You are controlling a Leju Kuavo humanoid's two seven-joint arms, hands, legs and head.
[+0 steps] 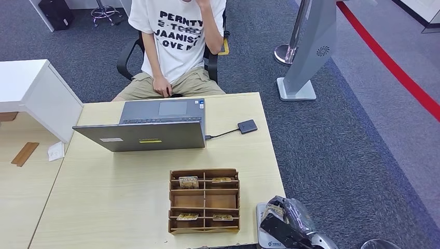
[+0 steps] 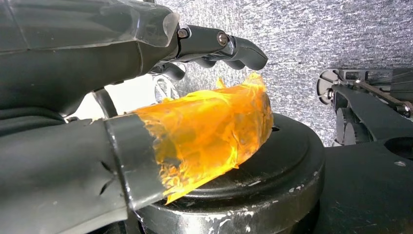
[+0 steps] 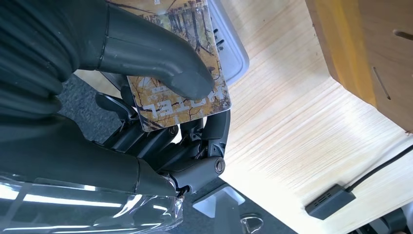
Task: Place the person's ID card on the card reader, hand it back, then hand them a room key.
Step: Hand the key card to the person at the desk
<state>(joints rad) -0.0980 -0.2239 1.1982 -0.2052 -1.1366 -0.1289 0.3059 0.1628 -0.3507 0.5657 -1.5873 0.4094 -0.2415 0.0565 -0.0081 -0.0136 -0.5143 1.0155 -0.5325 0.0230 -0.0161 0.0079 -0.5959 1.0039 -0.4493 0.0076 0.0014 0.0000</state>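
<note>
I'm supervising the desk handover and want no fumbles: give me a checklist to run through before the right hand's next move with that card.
1. Card held: ok. The right hand pinches the patterned card between thumb and fingers.
2. Card over the white card reader: ok, it sits at the table's near right corner under the hand.
3. Card lying flat on the reader: not ok, still held in the right hand.
4. Person ready to receive: not ok, seated behind the laptop with no hand held out.
5. Room keys available: ok, cards lie in the wooden organizer.
6. Left hand free: ok, open, holding nothing.
</note>
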